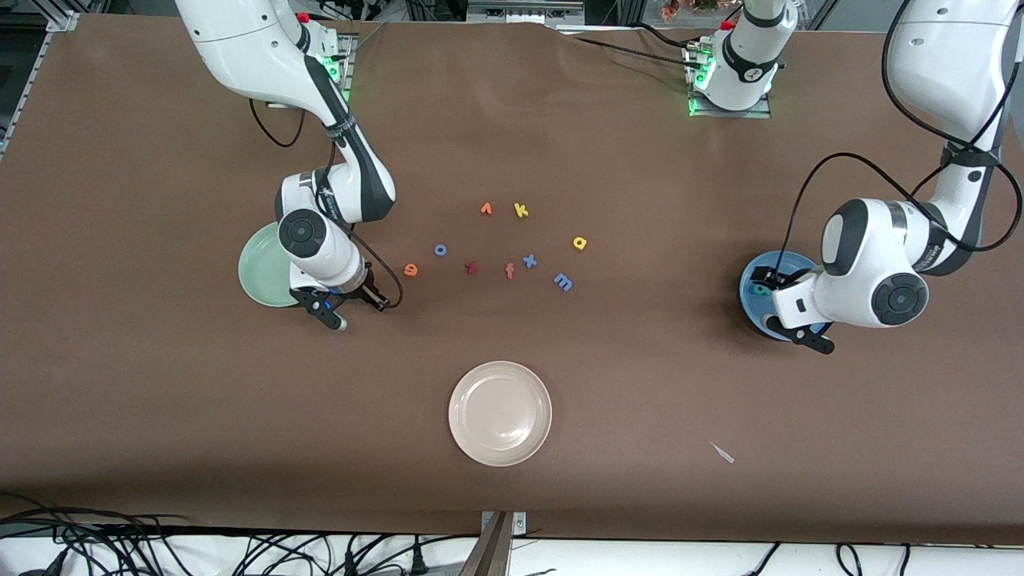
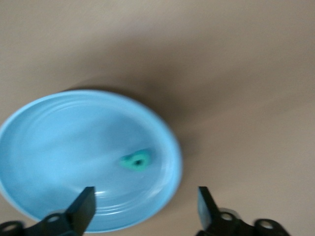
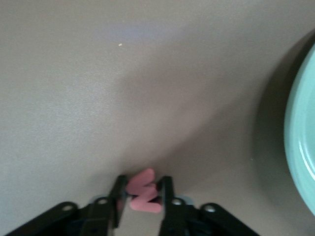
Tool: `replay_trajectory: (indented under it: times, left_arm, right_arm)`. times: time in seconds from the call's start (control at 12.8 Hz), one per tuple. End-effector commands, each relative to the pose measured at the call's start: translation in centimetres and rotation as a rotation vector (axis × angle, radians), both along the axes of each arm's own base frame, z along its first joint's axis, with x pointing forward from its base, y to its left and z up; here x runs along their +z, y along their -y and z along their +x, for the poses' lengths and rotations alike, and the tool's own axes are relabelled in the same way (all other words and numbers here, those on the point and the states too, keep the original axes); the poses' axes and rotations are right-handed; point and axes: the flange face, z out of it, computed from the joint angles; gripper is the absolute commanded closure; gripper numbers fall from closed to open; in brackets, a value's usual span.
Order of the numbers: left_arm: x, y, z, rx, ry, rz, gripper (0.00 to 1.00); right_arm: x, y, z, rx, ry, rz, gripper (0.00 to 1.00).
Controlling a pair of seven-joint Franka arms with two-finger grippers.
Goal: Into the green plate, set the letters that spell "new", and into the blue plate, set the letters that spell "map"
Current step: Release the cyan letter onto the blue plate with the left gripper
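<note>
The right gripper (image 3: pixel 143 195) is pinching the pink w (image 3: pixel 142 194) beside the green plate (image 1: pixel 264 276); a loose pinch risks dropping it short. The left gripper (image 2: pixel 145 206) is hanging spread over the blue plate (image 2: pixel 59 147), p (image 2: pixel 136 160) inside.

Bare desk (image 1: pixel 200 416) surrounds the cream plate (image 1: pixel 500 413). Loose letters (image 1: pixel 512 248) crowd the middle, between both arms.
</note>
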Motion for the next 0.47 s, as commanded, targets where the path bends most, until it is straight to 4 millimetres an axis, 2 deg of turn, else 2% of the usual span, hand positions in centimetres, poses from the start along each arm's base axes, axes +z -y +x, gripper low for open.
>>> replay_trajectory:
  times: [0.0, 0.08, 0.23, 0.31, 0.39]
  left_arm:
    - [1.3, 7.0, -1.8, 0.103, 0.001, 0.004, 0.00]
    - [1.8, 9.6, -2.9, 0.143, 0.043, 0.010, 0.00]
    - [0.8, 14.0, -5.7, 0.219, 0.114, 0.007, 0.00]
    - [0.7, 16.6, -6.7, 0.250, 0.122, 0.006, 0.00]
    - [0.7, 18.2, -7.5, 0.284, 0.134, 0.008, 0.00]
  right_arm:
    - [0.2, 0.1, 0.2, 0.013, 0.006, 0.005, 0.88]
    - [1.0, 0.4, 0.4, 0.009, 0.013, 0.006, 0.88]
    - [4.1, 2.8, 1.1, 0.022, -0.026, -0.005, 0.88]
    - [6.3, 5.0, 1.4, 0.064, -0.055, -0.010, 0.87]
    - [7.7, 7.6, 1.3, 0.114, -0.111, -0.014, 0.87]
